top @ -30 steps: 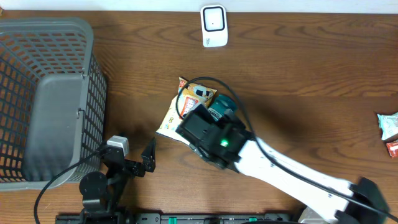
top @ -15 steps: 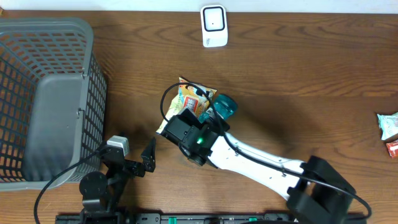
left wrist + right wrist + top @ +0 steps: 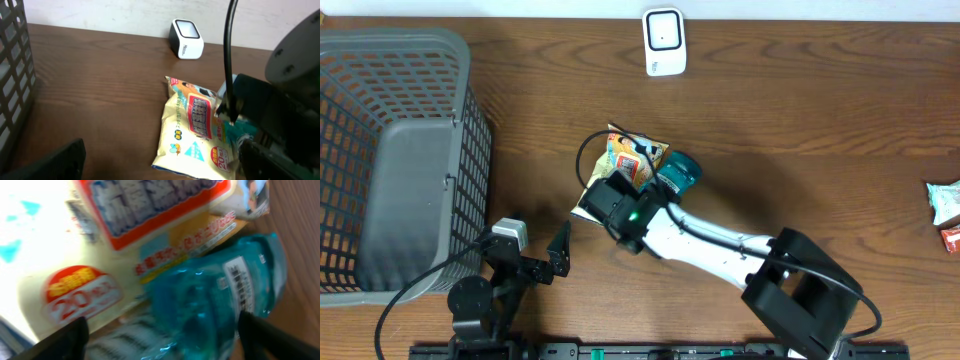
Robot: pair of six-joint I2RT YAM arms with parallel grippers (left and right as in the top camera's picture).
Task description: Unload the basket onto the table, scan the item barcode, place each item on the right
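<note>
Overhead: snack packet [image 3: 625, 160] on wood-grain table [image 3: 820, 120], pale wall [image 3: 470, 8].

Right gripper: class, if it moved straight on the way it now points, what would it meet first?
Probably the teal bottle, right ahead between the open fingers of the right gripper, beside the yellow snack bag; blur leaves depth unsure.
</note>
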